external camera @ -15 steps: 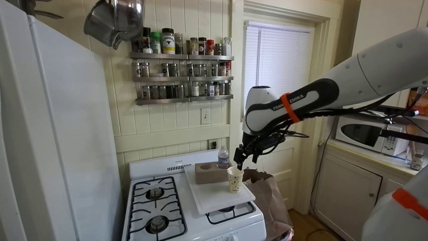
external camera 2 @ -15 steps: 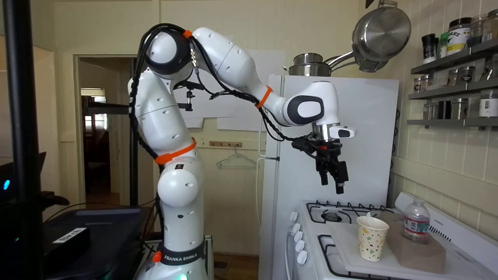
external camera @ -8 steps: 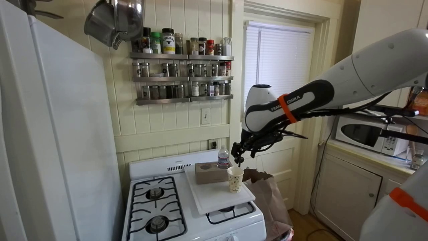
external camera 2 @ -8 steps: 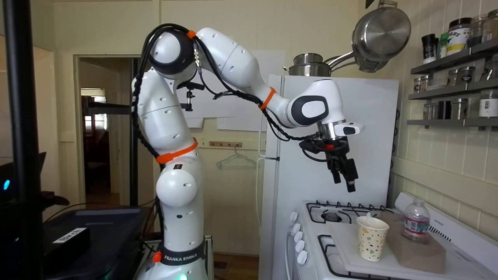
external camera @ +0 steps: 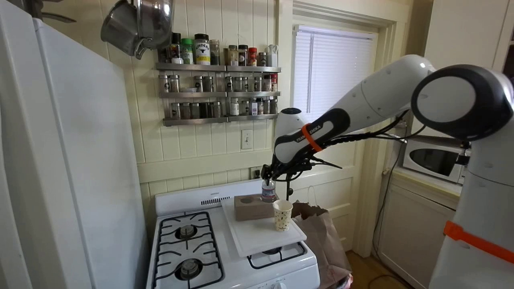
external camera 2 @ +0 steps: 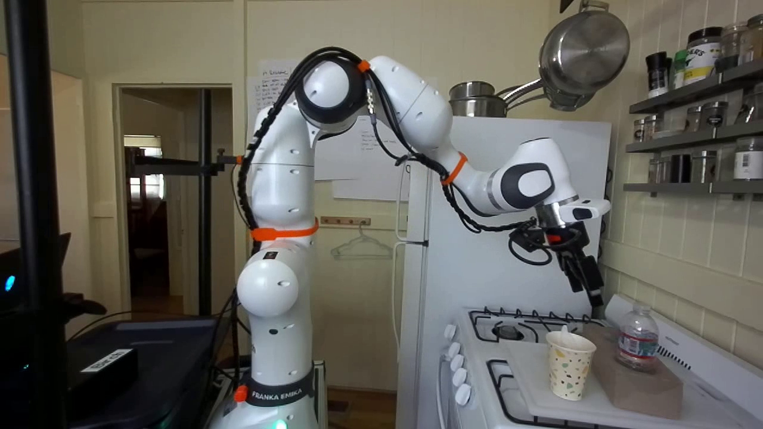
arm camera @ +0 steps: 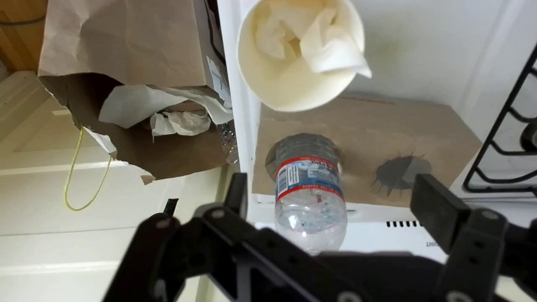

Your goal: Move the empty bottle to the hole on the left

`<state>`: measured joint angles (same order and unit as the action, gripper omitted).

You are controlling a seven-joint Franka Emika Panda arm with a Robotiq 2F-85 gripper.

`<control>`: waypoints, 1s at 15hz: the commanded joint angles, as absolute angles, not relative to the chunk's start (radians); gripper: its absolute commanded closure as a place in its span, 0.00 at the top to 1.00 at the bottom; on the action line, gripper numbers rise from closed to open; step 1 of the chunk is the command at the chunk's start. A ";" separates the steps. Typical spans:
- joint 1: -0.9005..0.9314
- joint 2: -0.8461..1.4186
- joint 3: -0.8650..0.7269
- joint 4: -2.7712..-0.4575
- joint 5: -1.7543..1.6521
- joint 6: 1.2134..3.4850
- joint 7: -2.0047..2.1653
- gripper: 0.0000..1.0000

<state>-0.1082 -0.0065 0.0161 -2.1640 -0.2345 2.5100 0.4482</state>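
The empty bottle is a clear plastic bottle with a red and blue label; it stands upright in a hole of a brown cardboard box, in both exterior views (external camera: 268, 192) (external camera 2: 638, 341) and in the wrist view (arm camera: 310, 201). The box (external camera: 253, 210) (external camera 2: 647, 390) has a second, vacant hole (arm camera: 394, 173), to the left of the bottle in an exterior view (external camera: 245, 199). My gripper (external camera 2: 586, 294) is above and just beside the bottle, tilted. In the wrist view the gripper (arm camera: 337, 201) is open, the bottle showing between its fingers, apart from both.
A patterned paper cup (external camera: 282, 216) holding crumpled paper stands beside the box on a white board (external camera: 249, 241) over the stove. A brown paper bag (arm camera: 126, 50) stands beside the stove. Black burner grates (external camera: 188, 251), the wall (external camera: 204, 164) and spice shelves (external camera: 217, 94) are nearby.
My arm has reached forward over the stove, so the gripper is now near the bottle's top and more tilted. The bottle, box and cup have not moved.
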 commanded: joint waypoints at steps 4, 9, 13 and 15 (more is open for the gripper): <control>-0.046 0.175 -0.058 -1.926 -0.364 2.477 0.659 1.00; -0.015 0.239 -0.100 -1.850 -0.348 2.482 0.662 0.66; 0.006 0.266 -0.123 -1.823 -0.348 2.466 0.656 0.73; 0.017 0.269 -0.134 -1.819 -0.355 2.454 0.656 0.79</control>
